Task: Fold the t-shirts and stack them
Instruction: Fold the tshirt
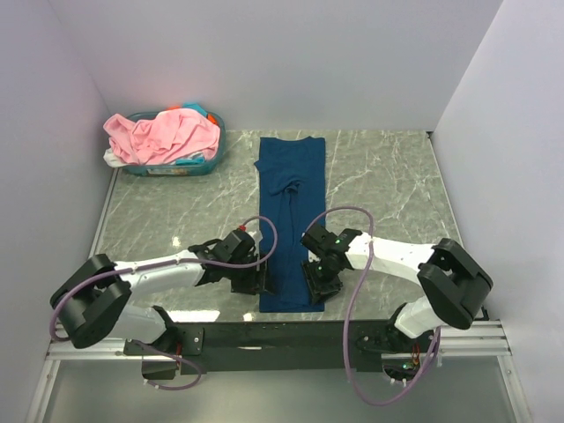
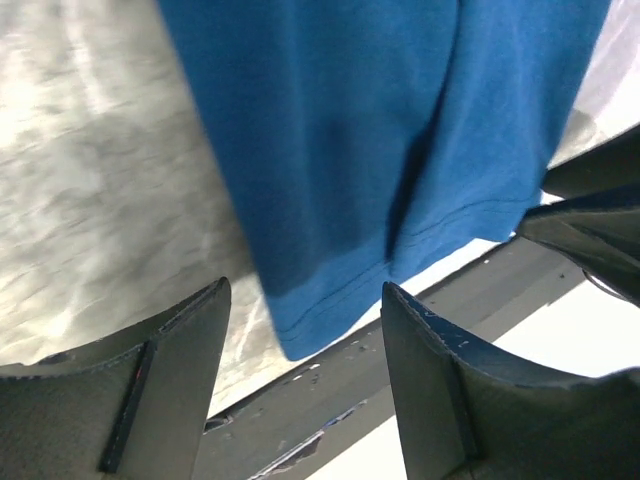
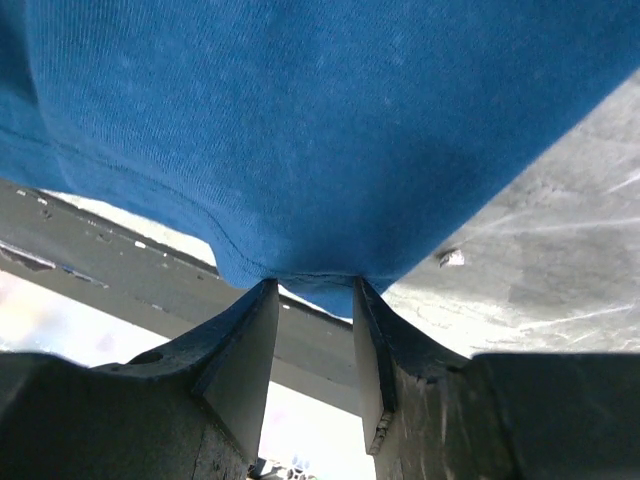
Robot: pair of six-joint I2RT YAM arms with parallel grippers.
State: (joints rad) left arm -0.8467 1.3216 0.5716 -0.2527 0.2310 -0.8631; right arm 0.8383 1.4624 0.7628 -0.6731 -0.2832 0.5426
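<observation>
A dark navy blue t-shirt (image 1: 291, 203) lies folded into a long narrow strip down the middle of the table, its hem at the near edge. My left gripper (image 1: 256, 280) is open at the hem's left corner; in the left wrist view (image 2: 305, 290) the shirt (image 2: 380, 130) corner lies just past the wide-apart fingertips. My right gripper (image 1: 315, 284) is at the hem's right corner. In the right wrist view (image 3: 314, 285) its jaws are partly apart, with the shirt's (image 3: 320, 130) corner between the tips. A light pink t-shirt (image 1: 163, 132) is heaped in the basket.
A teal basket (image 1: 211, 163) with the pink shirt and other cloth stands at the back left. The black mounting rail (image 1: 291, 333) runs just past the table's near edge. White walls close in the left, back and right sides.
</observation>
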